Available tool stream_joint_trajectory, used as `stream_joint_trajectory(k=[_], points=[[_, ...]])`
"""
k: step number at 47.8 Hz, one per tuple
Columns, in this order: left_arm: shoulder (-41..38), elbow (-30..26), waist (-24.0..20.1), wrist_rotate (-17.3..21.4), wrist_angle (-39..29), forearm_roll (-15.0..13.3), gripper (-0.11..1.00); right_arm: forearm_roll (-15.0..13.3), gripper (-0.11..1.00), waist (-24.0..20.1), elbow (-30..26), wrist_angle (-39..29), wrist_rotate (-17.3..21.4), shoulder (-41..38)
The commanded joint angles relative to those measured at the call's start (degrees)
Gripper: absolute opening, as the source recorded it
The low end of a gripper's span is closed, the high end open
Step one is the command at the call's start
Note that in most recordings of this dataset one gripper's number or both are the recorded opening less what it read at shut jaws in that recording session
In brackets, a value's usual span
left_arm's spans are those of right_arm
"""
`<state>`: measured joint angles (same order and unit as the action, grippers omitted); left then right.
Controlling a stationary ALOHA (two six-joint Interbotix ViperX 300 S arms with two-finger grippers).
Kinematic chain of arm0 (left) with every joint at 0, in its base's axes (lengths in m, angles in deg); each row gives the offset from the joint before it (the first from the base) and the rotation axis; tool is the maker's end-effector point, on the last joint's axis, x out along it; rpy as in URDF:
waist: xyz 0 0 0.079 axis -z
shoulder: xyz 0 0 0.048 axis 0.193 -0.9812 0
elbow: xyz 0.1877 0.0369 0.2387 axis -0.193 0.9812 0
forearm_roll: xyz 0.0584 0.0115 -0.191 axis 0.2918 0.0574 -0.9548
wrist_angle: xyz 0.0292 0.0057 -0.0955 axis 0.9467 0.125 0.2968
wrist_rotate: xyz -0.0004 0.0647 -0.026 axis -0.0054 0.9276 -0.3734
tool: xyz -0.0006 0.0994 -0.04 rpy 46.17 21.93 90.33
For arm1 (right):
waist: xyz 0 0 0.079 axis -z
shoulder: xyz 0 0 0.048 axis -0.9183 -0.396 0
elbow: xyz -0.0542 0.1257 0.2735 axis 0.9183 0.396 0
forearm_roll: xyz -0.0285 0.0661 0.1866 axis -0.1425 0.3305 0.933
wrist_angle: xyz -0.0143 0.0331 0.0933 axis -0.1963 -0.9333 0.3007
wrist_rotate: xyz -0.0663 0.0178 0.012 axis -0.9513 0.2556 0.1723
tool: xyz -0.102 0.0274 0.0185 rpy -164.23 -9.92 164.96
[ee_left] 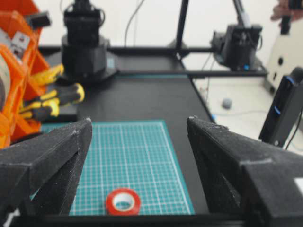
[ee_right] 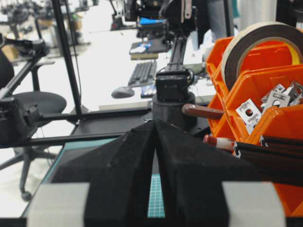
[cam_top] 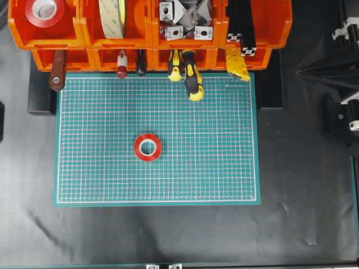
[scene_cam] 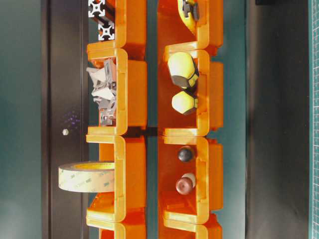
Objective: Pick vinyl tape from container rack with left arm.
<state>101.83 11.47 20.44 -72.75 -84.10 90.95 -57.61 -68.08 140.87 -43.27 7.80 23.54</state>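
Overhead exterior is showing the vinyl tape (cam_top: pixel 148 147) lying flat on the green mat (cam_top: pixel 224 168), out of the container rack (cam_top: pixel 90 33), so the pick looks done. Left end effector (ee_left: pixel 137 142) is hanging with fingers apart short of the tape, gripping nothing; right end effector (ee_right: pixel 155 142) is sitting with fingers together.

Open mat (cam_top: pixel 213 168) around vinyl tape (cam_top: pixel 148 147)

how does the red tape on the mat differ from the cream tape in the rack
The red tape lies flat on the green mat, hole upward; the cream tape stands on edge in an orange bin. The red roll looks smaller and glossier. Both are ring-shaped rolls.
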Motion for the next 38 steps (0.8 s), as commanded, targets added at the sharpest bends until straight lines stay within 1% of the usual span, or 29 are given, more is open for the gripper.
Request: stream_joint_trajectory(k=[1,16,38], points=[[-0.3,-0.6,-0.1,0.1,0.9,0.0,0.78,-0.1,0.0,0.0,-1.1,0.7,0.0,-0.7],[2.5,-0.4,0.0,0.0,1.0,0.0,0.78,-0.1,0.0,-0.1,-1.1,0.8,0.0,-0.7],[2.2,1.4,0.0,0.1,3.6,-0.1,0.78,-0.1,0.0,-0.3,-0.7,0.6,0.0,-0.7]])
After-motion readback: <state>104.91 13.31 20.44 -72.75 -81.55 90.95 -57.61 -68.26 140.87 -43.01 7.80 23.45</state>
